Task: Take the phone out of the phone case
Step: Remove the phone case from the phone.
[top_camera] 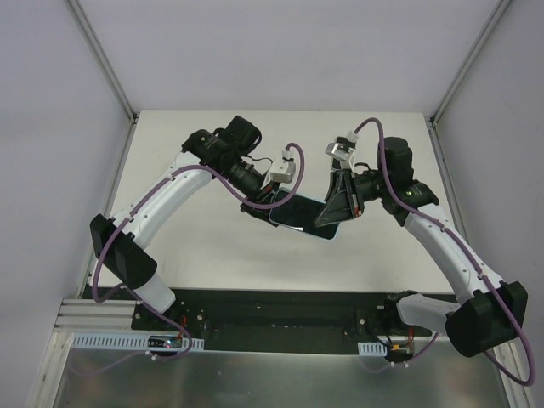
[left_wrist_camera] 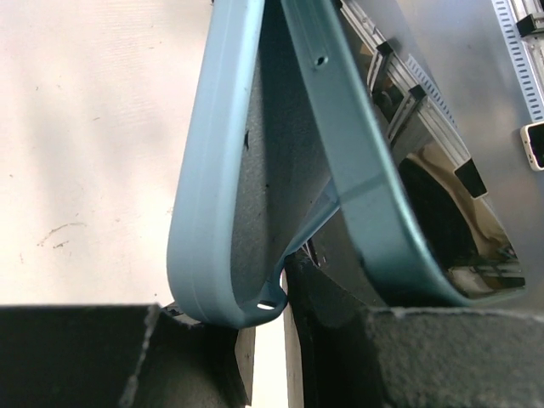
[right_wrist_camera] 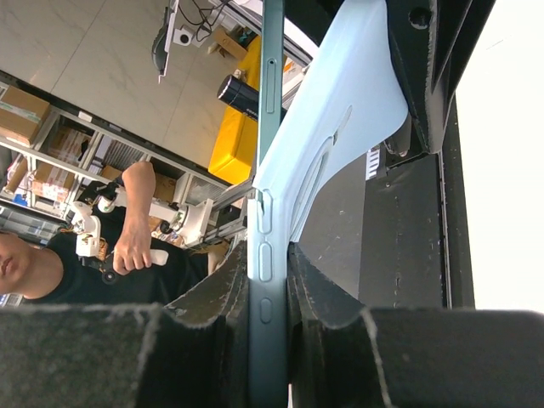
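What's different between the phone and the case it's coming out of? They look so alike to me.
The case is a pale, matt blue; the phone has a darker teal edge and a mirror-like screen. The case is a hollow shell with a dark lining, while the phone is a solid slab. The case bows away from the phone, which is straight. Both are bluish with rounded corners.
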`<action>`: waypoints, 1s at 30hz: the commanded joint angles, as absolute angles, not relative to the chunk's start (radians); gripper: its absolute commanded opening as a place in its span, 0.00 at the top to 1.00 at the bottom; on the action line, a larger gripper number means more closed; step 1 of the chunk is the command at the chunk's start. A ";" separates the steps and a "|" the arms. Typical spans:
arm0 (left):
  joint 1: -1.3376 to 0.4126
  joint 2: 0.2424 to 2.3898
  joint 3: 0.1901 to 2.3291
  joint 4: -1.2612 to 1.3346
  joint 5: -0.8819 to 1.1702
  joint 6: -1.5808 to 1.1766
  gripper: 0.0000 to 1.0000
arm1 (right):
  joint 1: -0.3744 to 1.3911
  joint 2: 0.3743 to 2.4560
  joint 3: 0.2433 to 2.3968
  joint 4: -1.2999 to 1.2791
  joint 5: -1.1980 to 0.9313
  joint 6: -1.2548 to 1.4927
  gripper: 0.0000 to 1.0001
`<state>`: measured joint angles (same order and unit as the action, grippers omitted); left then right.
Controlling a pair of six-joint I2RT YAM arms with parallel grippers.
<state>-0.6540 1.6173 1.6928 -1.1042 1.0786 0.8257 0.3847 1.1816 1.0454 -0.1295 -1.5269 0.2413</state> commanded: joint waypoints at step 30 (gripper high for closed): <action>-0.522 1.344 1.638 -0.873 0.960 0.571 0.24 | 0.347 1.112 1.100 -0.308 -1.379 -0.116 1.00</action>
